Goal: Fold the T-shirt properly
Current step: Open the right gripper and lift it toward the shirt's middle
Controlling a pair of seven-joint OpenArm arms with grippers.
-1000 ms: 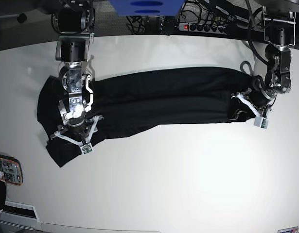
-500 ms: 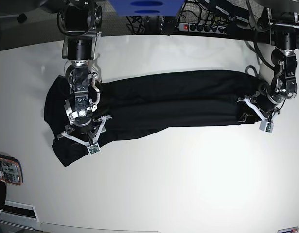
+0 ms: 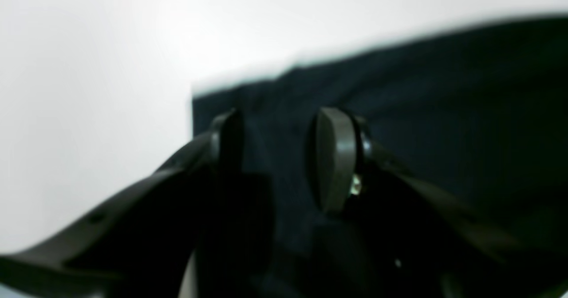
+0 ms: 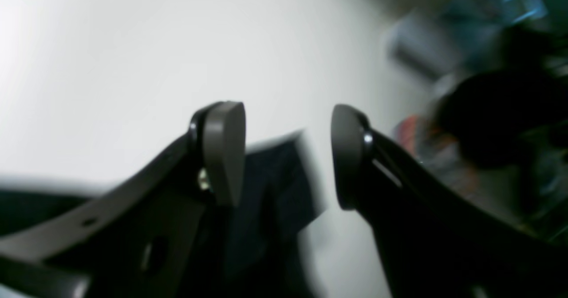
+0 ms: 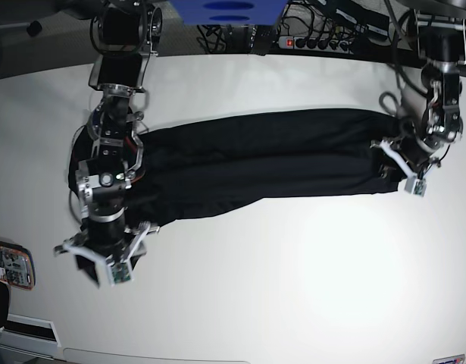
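Since the earlier frames the right end effector (image 5: 100, 258) has risen and swung toward the near-left part of the counter (image 5: 293, 288), and the T-shirt's (image 5: 255, 163) left end has been drawn along with it, while the left end effector (image 5: 405, 168) has shifted only slightly at the garment's far end. Black and wrinkled, the T-shirt lies stretched in a long band across the white counter between the two arms. In the right wrist view the right end effector (image 4: 288, 156) has its jaws standing apart, with a blurred corner of dark cloth below and between them; whether they pinch it I cannot tell. In the left wrist view the left end effector (image 3: 277, 156) also shows a gap between its pads, poised over the shirt's corner (image 3: 230, 98), contact unclear. A phone-like object (image 5: 9, 265) lies at the counter's left edge.
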